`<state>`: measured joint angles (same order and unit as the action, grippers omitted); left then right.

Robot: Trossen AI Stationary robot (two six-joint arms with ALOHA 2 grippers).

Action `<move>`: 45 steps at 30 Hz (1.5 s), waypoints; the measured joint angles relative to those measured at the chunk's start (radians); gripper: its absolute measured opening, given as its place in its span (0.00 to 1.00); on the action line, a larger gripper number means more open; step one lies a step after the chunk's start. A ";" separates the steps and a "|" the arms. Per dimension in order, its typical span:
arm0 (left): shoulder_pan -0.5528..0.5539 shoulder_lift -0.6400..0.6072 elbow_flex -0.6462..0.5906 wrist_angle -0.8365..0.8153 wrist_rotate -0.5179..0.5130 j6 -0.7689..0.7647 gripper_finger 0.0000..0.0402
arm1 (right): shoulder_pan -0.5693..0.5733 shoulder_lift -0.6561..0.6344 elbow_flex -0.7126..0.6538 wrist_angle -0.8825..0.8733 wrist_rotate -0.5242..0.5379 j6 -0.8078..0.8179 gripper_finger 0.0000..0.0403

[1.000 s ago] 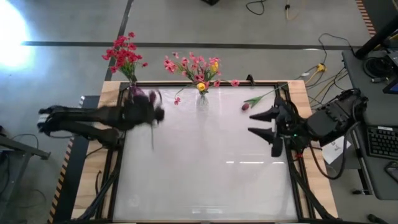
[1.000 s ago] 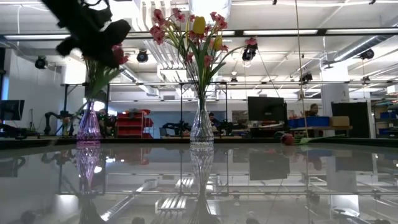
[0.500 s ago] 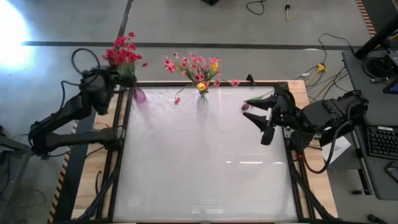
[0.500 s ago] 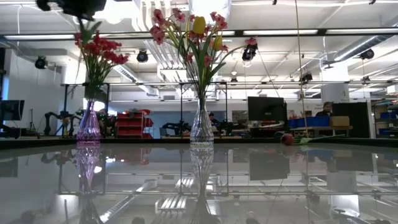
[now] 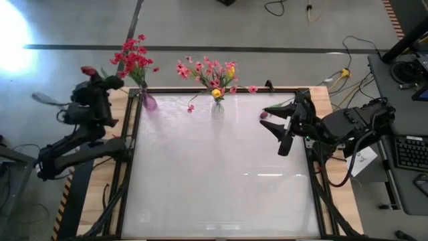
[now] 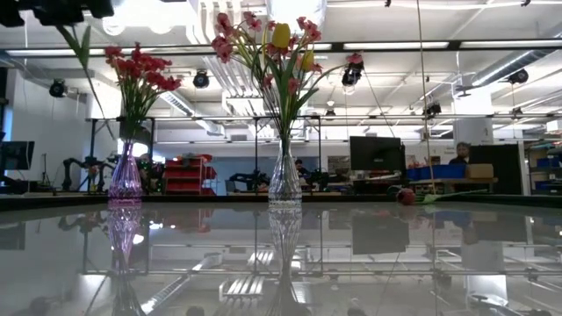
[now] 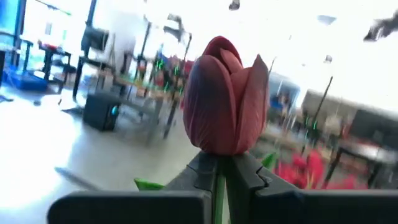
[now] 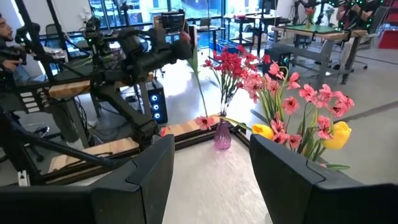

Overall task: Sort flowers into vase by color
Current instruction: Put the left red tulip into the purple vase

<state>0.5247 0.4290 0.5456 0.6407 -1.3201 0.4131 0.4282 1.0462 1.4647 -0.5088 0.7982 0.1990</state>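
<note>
— What does the table [image 5: 221, 201] hold at the far edge?

— Two vases. The purple vase [image 5: 150, 102] at the left corner carries the red spray [image 5: 134, 57]; the clear vase [image 5: 217, 107] in the middle carries the pink and yellow bunch [image 5: 210, 72].

— And the arms?

— The left arm has swung off the table's left side. A second ago its gripper hung over the table just beside the purple vase; now the left gripper [image 7: 221, 171] is raised outside the frame, well apart from the vase mouth. The right gripper [image 5: 277, 126] waits over the right rear of the table, fingers spread and empty, having shifted only slightly.

— Is the left one carrying anything?

— Yes. Its jaws are clenched on the green stem of a dark-red bud [image 7: 224, 102], which stands just above the fingertips.

— What does that mean for the sorting?

— The bud is not yet in a vase. Judging by colour it likely belongs with the red spray, so the arm probably has to come back over the purple vase and lower the stem in.

— Anything left over?

— One loose bud [image 5: 264, 115] lies on the table near the right gripper.
</note>
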 joint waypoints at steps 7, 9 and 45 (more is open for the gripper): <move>0.107 0.022 -0.016 0.201 0.145 0.156 0.00 | 0.000 0.000 0.000 0.023 0.014 0.010 0.50; 0.125 0.050 -0.010 0.195 0.182 0.144 0.00 | 0.000 0.000 0.000 0.023 0.014 0.010 0.50; 0.180 0.365 0.004 0.140 0.619 0.093 0.00 | 0.001 0.002 0.000 0.028 0.007 0.073 0.50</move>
<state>0.7052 0.7940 0.5491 0.7809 -0.7010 0.5063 0.4294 1.0481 1.4647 -0.4812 0.8050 0.2722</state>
